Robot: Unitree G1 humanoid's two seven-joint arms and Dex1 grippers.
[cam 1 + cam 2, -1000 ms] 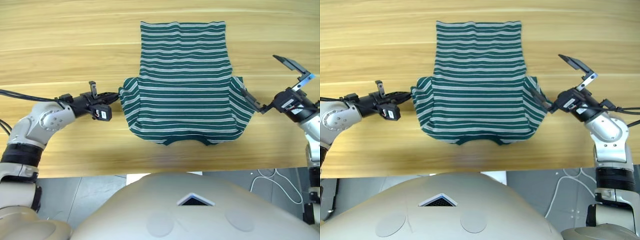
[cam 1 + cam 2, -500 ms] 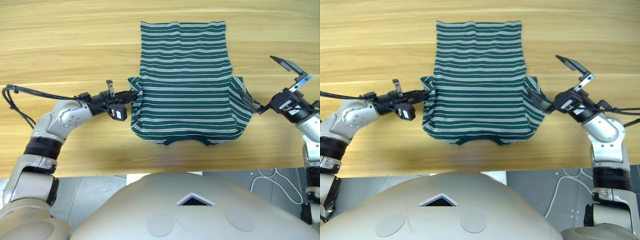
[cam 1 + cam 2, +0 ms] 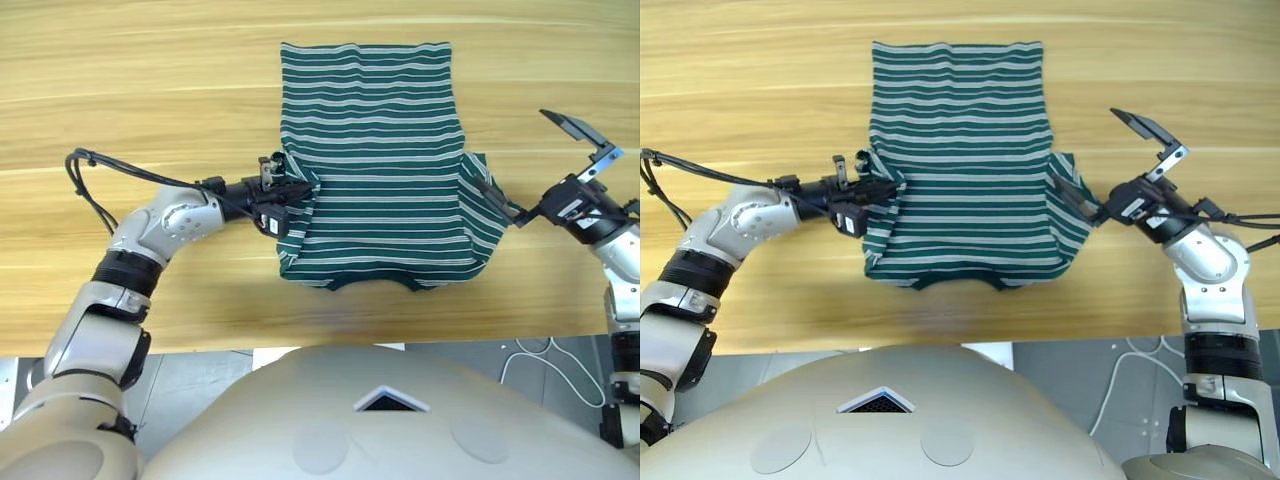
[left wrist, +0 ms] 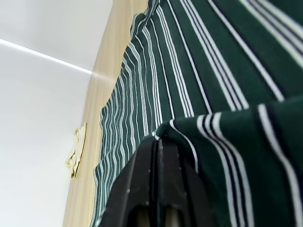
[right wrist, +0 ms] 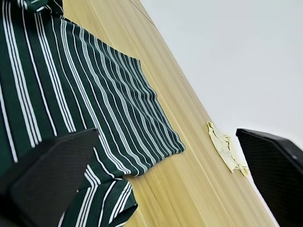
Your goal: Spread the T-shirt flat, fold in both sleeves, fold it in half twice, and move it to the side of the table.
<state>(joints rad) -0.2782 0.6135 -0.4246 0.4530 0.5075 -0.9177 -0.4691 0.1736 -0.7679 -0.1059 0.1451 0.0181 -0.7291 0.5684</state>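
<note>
Looks like the sleeve-fold step, left side first. Has the left pincer [image 3: 283, 190] clamped tight on the left sleeve [image 3: 303, 195] of the dark green, white-striped cotton T-shirt [image 3: 370, 120], cloth nipped between closed fingers [image 4: 147, 179] and drawn in over the shirt's body. Has the right pincer [image 3: 540, 165] spread wide and gripping nothing, lower finger over the right sleeve [image 3: 480, 195], upper finger raised clear of the cloth. To do it well: carry the left sleeve low and straight across toward the shirt's centre line, set the fold edge in line with the side of the body, avoid dragging the whole shirt sideways, press flat before letting go; then shut the right pincer on the right sleeve's edge and mirror the move. Likely risk: bunching at the left armpit, puckered there now. Lies on the light wooden table [image 3: 130, 90], centred in front of the robot, collar end near the table's near edge. Runs long axis straight away from the robot: collar [image 3: 375, 283] at the near end, straight hem [image 3: 365, 47] at the far end. Front or back up, cannot tell.
</note>
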